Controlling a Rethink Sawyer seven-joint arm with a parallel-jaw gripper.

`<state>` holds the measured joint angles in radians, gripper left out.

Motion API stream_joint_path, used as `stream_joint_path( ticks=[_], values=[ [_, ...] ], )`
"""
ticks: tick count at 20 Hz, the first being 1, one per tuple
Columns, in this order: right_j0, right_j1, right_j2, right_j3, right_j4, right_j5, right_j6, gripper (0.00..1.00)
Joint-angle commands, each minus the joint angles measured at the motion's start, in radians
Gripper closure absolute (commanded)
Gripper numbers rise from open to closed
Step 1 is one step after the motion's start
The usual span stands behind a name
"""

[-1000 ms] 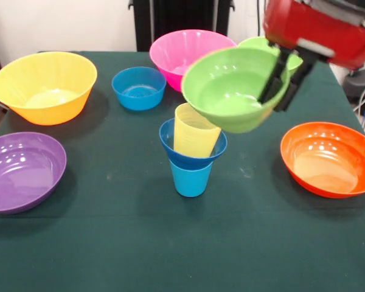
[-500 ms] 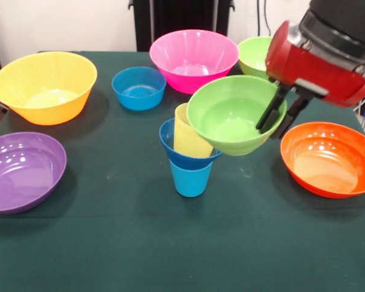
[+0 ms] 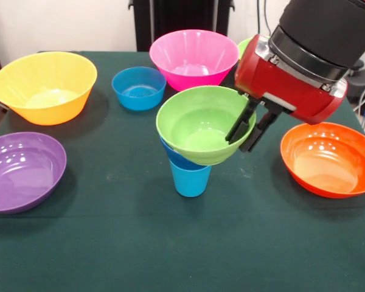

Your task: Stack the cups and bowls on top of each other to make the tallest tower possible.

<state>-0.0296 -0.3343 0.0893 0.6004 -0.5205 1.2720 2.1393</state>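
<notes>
My gripper (image 3: pixel 237 144) is shut on the right rim of a green bowl (image 3: pixel 198 125), one finger inside and one outside. I hold the bowl upright over the stack at the table's middle. The stack is a light blue cup (image 3: pixel 190 179) standing upright with a dark blue bowl (image 3: pixel 181 159) on it. The green bowl hides the yellow cup and most of the dark blue bowl. I cannot tell whether the green bowl rests on the stack.
A yellow-orange bowl (image 3: pixel 44 85) and a purple bowl (image 3: pixel 21 170) stand at the left. A small light blue bowl (image 3: pixel 139 87) and a pink bowl (image 3: pixel 193 58) stand at the back. An orange bowl (image 3: pixel 328 159) is at the right. A lime green bowl (image 3: pixel 246 45) peeks out behind my arm.
My gripper has carried the green bowl left and down, from beside the stack to over it. The yellow cup, visible before, is now covered.
</notes>
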Motion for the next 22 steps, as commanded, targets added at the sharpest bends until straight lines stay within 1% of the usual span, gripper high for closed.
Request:
stream_joint_path(
  ticks=[1, 3, 4, 7, 8, 13, 18, 22],
  values=[
    [0.021, 0.017, 0.008, -0.037, 0.033, 0.132, 0.163, 1.0],
    [0.029, 0.012, -0.005, -0.027, 0.048, 0.139, 0.174, 1.0],
    [0.036, 0.001, -0.019, -0.003, 0.06, 0.134, 0.19, 1.0],
    [0.051, -0.01, -0.047, 0.031, 0.083, 0.129, 0.221, 1.0],
    [0.057, -0.007, -0.054, 0.028, 0.091, 0.141, 0.233, 1.0],
    [0.084, -0.009, -0.099, 0.053, 0.127, 0.137, 0.274, 1.0],
    [0.107, -0.022, -0.142, 0.11, 0.157, 0.096, 0.306, 1.0],
    [0.123, -0.036, -0.179, 0.16, 0.17, 0.057, 0.313, 1.0]
  ],
)
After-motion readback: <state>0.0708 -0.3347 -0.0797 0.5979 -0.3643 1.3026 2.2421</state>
